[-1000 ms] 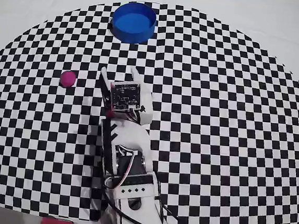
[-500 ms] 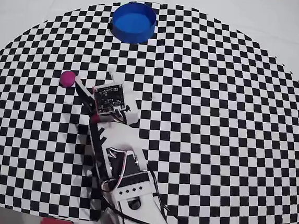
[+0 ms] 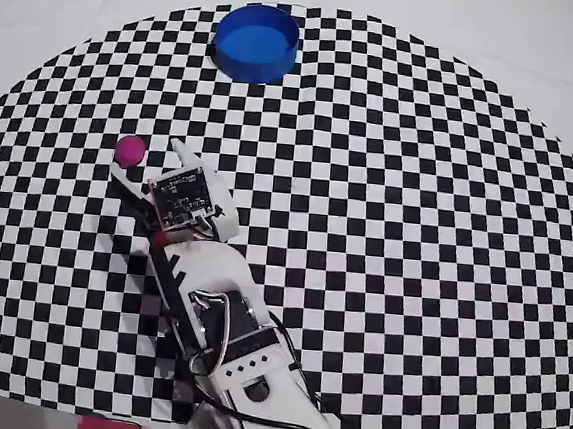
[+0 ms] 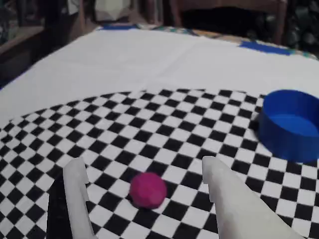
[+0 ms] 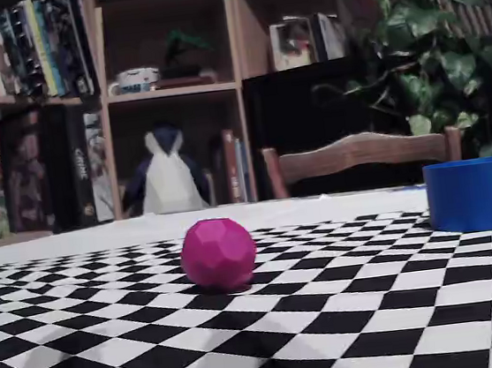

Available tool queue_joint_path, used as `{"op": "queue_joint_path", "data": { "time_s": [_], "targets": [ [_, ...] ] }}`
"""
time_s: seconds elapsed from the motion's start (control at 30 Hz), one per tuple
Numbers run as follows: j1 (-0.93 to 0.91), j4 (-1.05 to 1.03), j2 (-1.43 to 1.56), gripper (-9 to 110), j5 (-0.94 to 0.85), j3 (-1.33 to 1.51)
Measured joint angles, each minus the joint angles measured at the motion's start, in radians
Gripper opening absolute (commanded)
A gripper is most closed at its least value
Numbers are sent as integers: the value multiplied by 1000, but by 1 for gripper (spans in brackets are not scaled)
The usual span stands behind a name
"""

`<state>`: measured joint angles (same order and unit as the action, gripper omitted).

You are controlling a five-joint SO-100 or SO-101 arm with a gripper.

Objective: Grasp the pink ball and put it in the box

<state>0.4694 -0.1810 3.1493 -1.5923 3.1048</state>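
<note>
Overhead view: the small magenta-pink faceted ball sits on the black-and-white checkered mat, well apart from the round shallow solid-blue box up near the mat's far edge. The white two-finger gripper is just beside the ball, w/ the white finger to its right and the dark one just below it; ball looks only partly inside the gap. Judgement: approach step, nothing grasped yet.

Wrist view: gripper is part open, white fingers either side of the ball, ball btwn them and about centred, touching neither as far as I can tell. Box at right, empty. To do this well: push fwd a little more so the ball sits deep btwn the tips, keep it centred, drop low to the mat, then close slow; a round ball will squirt out if pinched off-centre.

Fixed view: ball rests on the mat, box off to the right, gripper not seen here. Lift clear of the low wall before crossing over.
</note>
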Motion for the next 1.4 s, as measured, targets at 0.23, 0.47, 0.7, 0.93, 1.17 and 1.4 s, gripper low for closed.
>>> {"op": "queue_joint_path", "data": {
  "time_s": [0.23, 0.47, 0.7, 0.93, 1.17, 1.4],
  "targets": [
    [25, 0, 0, 26, 0, 0],
    [23, 0, -26, 26, 0, 0],
    [23, 0, -49, 26, 0, 0],
    [23, 41, -97, 26, 0, 0],
    [23, 123, -236, 26, 0, -8],
    [23, 123, -374, 26, 0, -69]
  ]
}}
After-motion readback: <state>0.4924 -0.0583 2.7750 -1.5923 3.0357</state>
